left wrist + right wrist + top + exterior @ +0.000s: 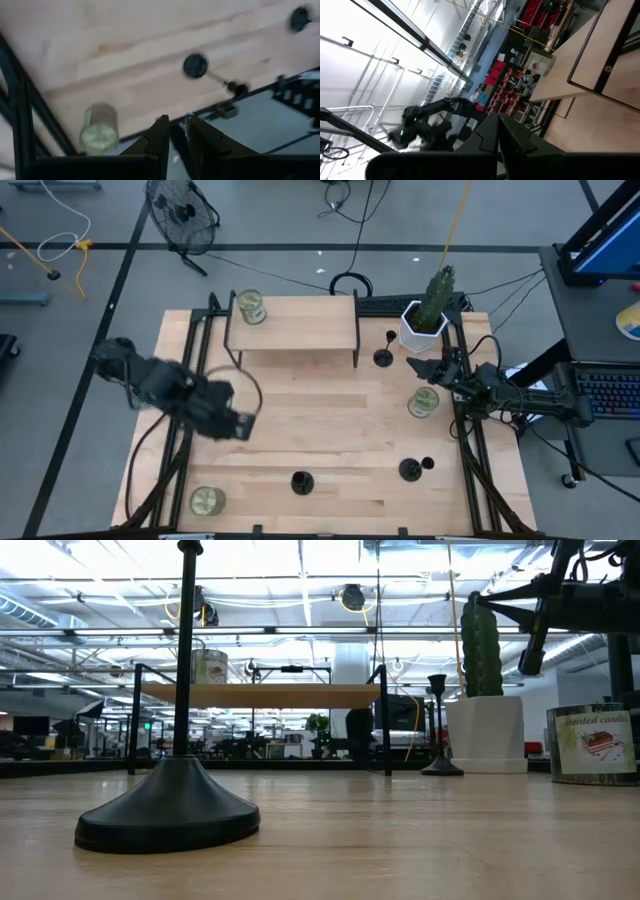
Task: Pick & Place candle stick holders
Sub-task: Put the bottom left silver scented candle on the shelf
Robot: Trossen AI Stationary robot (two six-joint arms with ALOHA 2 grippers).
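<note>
Hovering over the table's left side, the left gripper seemed nearly closed and empty; the nearest candle stick holder stood apart, toward the front edge. Right gripper waited closed.

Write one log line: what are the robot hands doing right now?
left hand: slightly open, empty, above table | right hand: shut, empty, near white cactus pot | three black candle stick holders: untouched

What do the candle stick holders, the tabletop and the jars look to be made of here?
Candle stick holders: matte black, smooth flared base and thin stem; probably painted metal, though moulded plastic can't be ruled out.
Tabletop: light wood planks with visible grain and joint lines, low sheen.
Jars: clear glass by the look, greenish-yellow inside; the one in the low view carries a printed label.
</note>
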